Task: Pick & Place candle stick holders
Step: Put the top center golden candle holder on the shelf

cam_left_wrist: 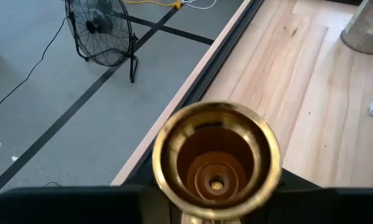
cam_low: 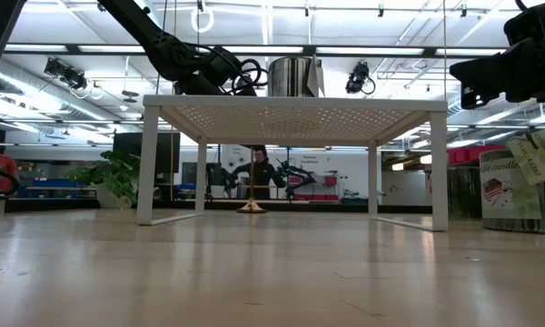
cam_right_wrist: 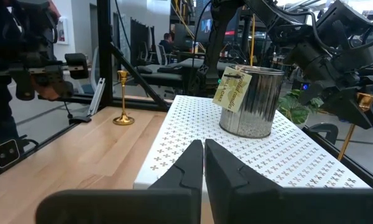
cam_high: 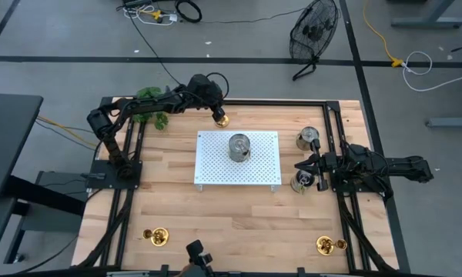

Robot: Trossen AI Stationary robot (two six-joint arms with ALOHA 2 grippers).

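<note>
Brass is what fills my left wrist camera: the tall, slim-stemmed gold-brass candle stick holder (cam_left_wrist: pixel 216 163) sits right between the left gripper (cam_high: pixel 219 117) and its lens, cup mouth facing the camera, with the dark fingers (cam_left_wrist: pixel 68 205) close on either side. I read that as the claw pinching the holder, though the contact itself is hidden below the frame, so I hedge a little. From above, this gripper is at the far edge of the pale wooden table (cam_high: pixel 169 208), just beyond the far edge of the white perforated metal stand (cam_high: pixel 266 146), and the holder (cam_high: pixel 222 120) gleams beneath it. A shiny silver tin candle with a paper tag (cam_high: pixel 239 147) stands in the middle of the stand. The right gripper (cam_high: pixel 302 165) waits at the right side of the table, beside the stand's right edge, its two dark fingers (cam_right_wrist: pixel 189 163) pressed together on nothing. Two more silver tin candles sit there, one (cam_high: pixel 309 138) far of the gripper and one (cam_high: pixel 300 182) near of it. The two other gold-brass candle stick holders rest on the near side of the table, one (cam_high: pixel 158 235) at the left and one (cam_high: pixel 326 245) at the right, well apart.
</note>
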